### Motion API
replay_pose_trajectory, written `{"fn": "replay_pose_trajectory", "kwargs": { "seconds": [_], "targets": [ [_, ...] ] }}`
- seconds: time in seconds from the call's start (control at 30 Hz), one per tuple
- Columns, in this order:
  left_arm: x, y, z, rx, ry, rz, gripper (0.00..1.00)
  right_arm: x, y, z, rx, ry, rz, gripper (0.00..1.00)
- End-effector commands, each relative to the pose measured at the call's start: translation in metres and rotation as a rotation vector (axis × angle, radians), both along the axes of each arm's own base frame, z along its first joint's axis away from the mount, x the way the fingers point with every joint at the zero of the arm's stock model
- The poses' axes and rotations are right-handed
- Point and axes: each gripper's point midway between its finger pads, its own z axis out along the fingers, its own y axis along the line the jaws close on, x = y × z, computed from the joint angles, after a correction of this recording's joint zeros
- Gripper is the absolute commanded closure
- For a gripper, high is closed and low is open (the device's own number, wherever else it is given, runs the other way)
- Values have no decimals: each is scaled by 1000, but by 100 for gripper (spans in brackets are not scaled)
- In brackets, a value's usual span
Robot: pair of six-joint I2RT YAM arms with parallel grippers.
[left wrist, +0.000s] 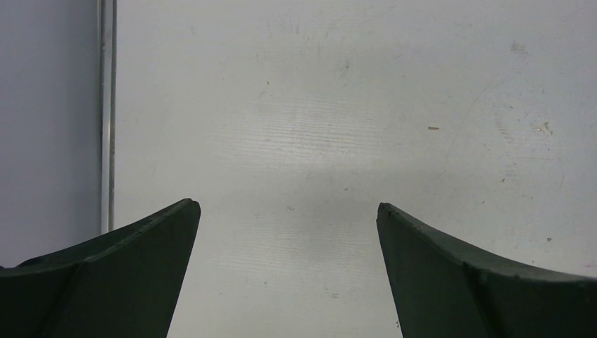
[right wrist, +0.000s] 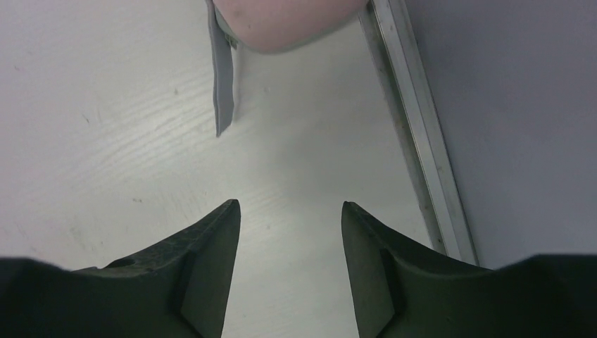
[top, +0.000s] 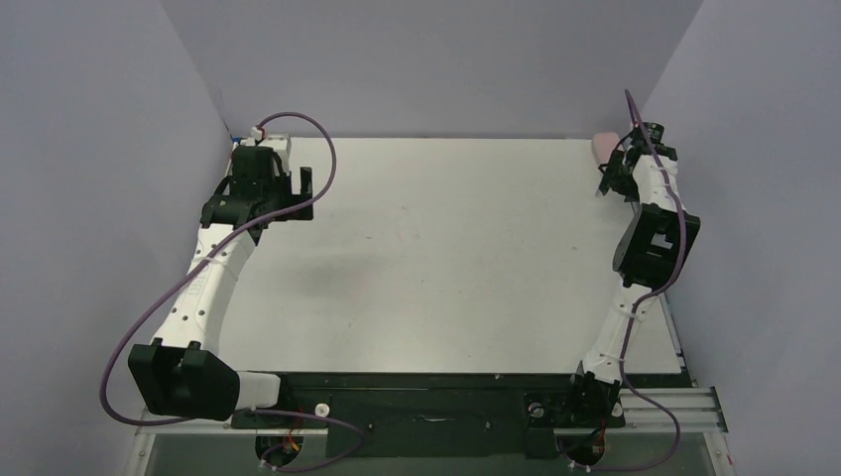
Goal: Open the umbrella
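White surface point(top: 446, 258), lilac walls point(top: 436, 59). At the far-left corner the left end effector point(left wrist: 287, 208) is spread wide. At the far-right corner the right end effector point(right wrist: 291, 204) is parted less, just short of a pink case point(right wrist: 281, 24).

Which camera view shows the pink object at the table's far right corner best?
Right wrist: the pink object shows close up, with its rounded end and a grey strap, though cropped at the top edge. Top external shows it only as a small distant patch. Left wrist shows only table.
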Motion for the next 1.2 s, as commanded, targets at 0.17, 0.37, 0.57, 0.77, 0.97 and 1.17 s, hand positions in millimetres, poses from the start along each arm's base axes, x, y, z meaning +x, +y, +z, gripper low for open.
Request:
{"fn": "replay_pose_trajectory", "kwargs": {
  "seconds": [0.17,0.37,0.57,0.77,0.97,1.17],
  "targets": [
    [0,21,12,93,15,44,3,59,-5,4,54,-148,-39,53],
    [4,27,9,108,29,57,3,73,2,-9,87,-176,-64,57],
    [7,30,6,123,43,72,3,84,6,-20,155,-203,-122,62],
    [8,34,7,139,53,87,3,85,7,-38,203,-195,-195,68],
    [12,38,7,151,55,102,3,86,2,-41,192,-192,-250,86],
    [16,38,2,153,67,104,3,88,14,-36,174,-185,-153,100]
  ]
}}
